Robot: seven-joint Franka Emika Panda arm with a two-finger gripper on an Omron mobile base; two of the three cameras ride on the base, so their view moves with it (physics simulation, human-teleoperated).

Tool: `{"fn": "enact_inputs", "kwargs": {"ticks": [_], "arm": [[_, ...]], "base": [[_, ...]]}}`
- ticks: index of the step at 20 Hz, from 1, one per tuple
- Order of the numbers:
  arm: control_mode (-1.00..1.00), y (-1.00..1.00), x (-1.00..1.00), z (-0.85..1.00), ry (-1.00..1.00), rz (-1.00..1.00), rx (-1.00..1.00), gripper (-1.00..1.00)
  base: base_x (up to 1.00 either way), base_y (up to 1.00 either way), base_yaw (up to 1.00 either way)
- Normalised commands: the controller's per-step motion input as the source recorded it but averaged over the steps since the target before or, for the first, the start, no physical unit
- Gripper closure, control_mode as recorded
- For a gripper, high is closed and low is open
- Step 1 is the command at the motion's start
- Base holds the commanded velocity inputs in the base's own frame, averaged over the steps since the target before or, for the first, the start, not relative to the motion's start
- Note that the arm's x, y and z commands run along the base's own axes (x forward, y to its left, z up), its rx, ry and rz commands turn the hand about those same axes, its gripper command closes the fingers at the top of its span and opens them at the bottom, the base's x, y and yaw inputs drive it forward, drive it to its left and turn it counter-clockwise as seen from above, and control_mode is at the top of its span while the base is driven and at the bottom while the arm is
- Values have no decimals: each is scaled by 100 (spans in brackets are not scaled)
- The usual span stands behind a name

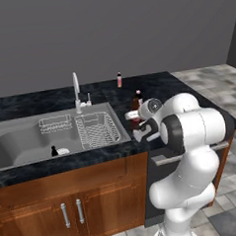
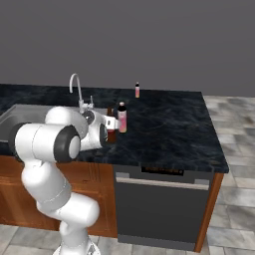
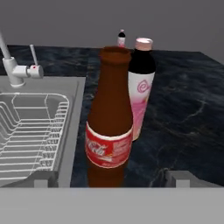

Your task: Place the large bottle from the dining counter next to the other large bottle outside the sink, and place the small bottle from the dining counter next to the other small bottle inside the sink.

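Gripper (image 3: 111, 177) short of Coca-Cola-labelled large bottle (image 3: 109, 118).

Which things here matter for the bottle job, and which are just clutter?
Job: dark brown red-labelled bottle; tall pale dark-capped bottle; short pinkish bottle; tiny black bottle; steel sink basin.
Clutter: wire dish rack; curved steel faucet.
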Motion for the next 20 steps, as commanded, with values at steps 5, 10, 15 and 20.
{"fn": "enact_inputs", "kwargs": {"ticks": [5, 10, 15, 20], "arm": [[-100, 0, -12, 31, -9, -1, 0, -100], [-100, -8, 0, 81, -1, -1, 7, -100], [-100, -11, 0, 90, 0, -2, 20, -100], [-100, -20, 0, 61, 1, 0, 23, -100]], "base": [[0, 0, 0], [0, 0, 0], [0, 0, 0], [0, 0, 0]]}}
